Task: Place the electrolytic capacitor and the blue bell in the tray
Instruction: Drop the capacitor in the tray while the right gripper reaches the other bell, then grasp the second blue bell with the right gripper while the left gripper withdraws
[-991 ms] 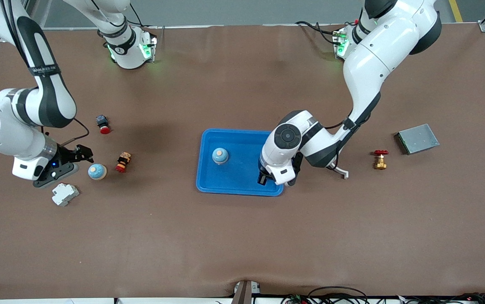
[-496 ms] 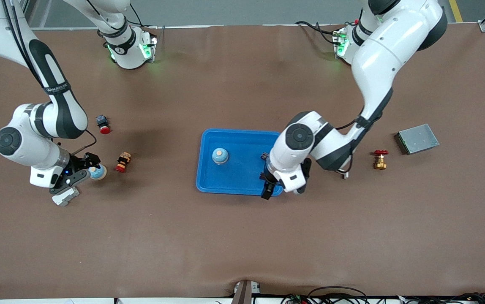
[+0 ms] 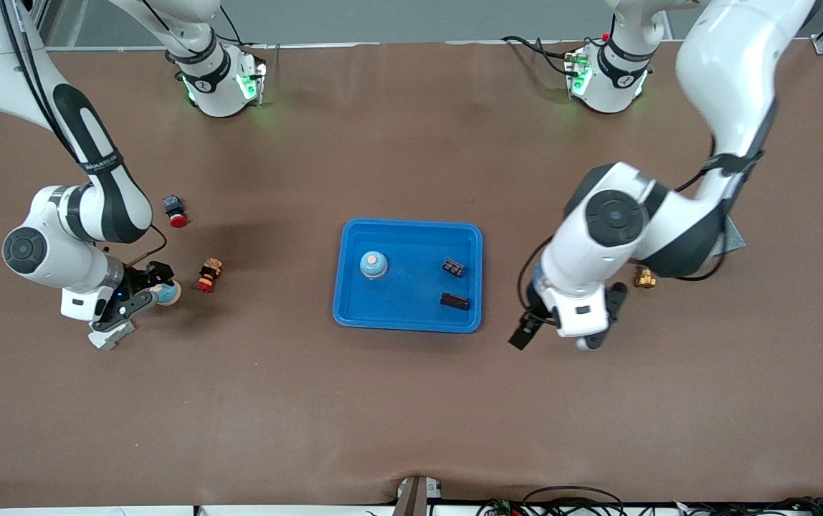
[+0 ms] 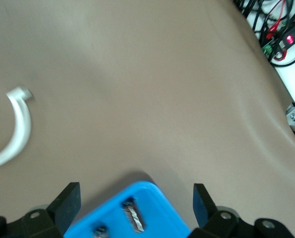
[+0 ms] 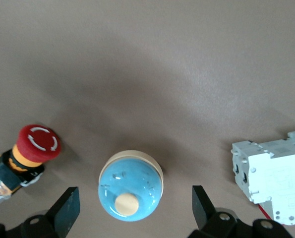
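Right wrist view: right gripper point(image 5: 130, 210) sits w/ fingers spread wide, straddling the round pale-blue bell w/ cream button on top point(image 5: 130, 185), which rests on the brown table beside a red-capped push-button switch point(image 5: 26, 155) and a white plastic breaker block point(image 5: 276, 173); best to drop straight down, centre the dome, and close low on its base so it doesn't squirt out. Left gripper point(image 3: 530, 328) hangs over bare table by the shallow bright-blue plastic tray point(image 3: 354, 312), fingers wide, empty. The small dark maroon glossy capacitor cylinder point(image 3: 454, 301) lies on its side in the tray, near the corner toward the left arm's end and the front camera; another blue bell point(image 3: 373, 264) is already in the tray too
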`<state>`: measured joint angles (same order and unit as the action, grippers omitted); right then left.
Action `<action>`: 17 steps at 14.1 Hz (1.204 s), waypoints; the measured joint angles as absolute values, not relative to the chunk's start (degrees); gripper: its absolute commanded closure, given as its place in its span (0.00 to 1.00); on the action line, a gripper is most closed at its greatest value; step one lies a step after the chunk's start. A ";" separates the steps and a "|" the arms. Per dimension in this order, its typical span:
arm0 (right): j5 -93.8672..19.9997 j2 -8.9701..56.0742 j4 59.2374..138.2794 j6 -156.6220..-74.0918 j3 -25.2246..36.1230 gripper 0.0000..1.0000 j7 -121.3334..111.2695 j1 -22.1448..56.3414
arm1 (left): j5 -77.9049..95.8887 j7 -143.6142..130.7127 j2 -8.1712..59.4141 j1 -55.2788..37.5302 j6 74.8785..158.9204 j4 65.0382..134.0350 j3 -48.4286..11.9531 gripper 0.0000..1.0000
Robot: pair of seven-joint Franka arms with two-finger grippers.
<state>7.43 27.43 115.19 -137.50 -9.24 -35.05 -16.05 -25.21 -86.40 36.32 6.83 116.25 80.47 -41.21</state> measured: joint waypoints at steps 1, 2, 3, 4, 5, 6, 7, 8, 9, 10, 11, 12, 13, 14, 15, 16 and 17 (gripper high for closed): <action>7.46 27.82 115.19 -137.52 -9.23 0.00 -35.54 -16.40 | -24.69 -82.96 35.31 9.36 114.01 80.50 -43.15 0.00; 7.51 28.29 115.20 -137.69 -9.23 0.00 -35.82 -16.73 | -24.50 -80.06 34.47 11.99 111.47 80.52 -45.33 0.00; 7.53 28.84 115.21 -138.13 -9.23 0.00 -36.04 -16.94 | -24.48 -77.24 33.70 14.74 108.81 80.53 -47.69 0.00; 7.54 29.43 115.22 -138.53 -9.23 0.00 -36.15 -17.02 | -24.46 -74.26 32.90 17.50 106.21 80.55 -50.03 0.00; 7.54 29.96 115.22 -138.75 -9.26 0.00 -36.17 -17.02 | -24.35 -71.21 32.16 20.45 103.28 80.57 -52.64 0.00; 7.55 30.45 115.22 -138.82 -9.31 0.00 -36.17 -17.02 | -24.21 -68.54 31.51 23.71 99.77 80.62 -55.72 0.00; 7.55 30.81 115.23 -138.94 -9.34 0.00 -36.17 -17.02 | -24.15 -66.59 31.06 26.90 96.78 80.69 -58.74 0.00; 7.55 31.03 115.24 -139.10 -9.38 0.00 -36.17 -17.02 | -24.13 -64.79 30.73 30.10 94.52 80.78 -61.72 0.00; 7.55 31.19 115.23 -139.24 -9.41 0.00 -36.18 -17.02 | -24.11 -62.95 30.51 33.37 92.74 80.88 -64.68 0.00; 7.55 31.34 115.22 -139.52 -9.44 0.00 -36.18 -17.01 | -24.09 -61.11 30.37 36.67 91.54 80.96 -67.61 0.00; 7.55 31.47 115.20 -139.80 -9.46 0.00 -36.18 -17.01 | -24.05 -59.55 30.27 39.56 90.78 81.00 -70.14 0.00; 7.55 31.59 115.20 -139.94 -9.48 0.00 -36.19 -17.01 | -24.04 -58.21 30.11 41.61 90.21 81.00 -71.70 0.00; 7.55 31.69 115.20 -140.01 -9.50 0.05 -36.19 -17.01 | -24.04 -56.75 29.97 42.75 89.67 81.01 -72.32 0.00; 7.55 31.77 115.20 -140.04 -9.51 0.21 -36.21 -17.01 | -24.04 -55.29 29.95 43.30 89.25 81.02 -72.44 0.00; 7.55 31.80 115.20 -140.04 -9.54 0.37 -36.22 -17.01 | -24.04 -54.44 29.96 43.54 88.92 81.10 -72.43 0.00; 7.56 31.81 115.20 -140.05 -9.58 0.51 -36.24 -17.01 | -24.04 -54.02 29.96 43.62 88.59 81.16 -72.43 0.00; 7.56 31.81 115.19 -140.06 -9.61 0.64 -36.25 -17.01 | -24.04 -53.90 29.96 43.65 88.38 81.17 -72.43 0.00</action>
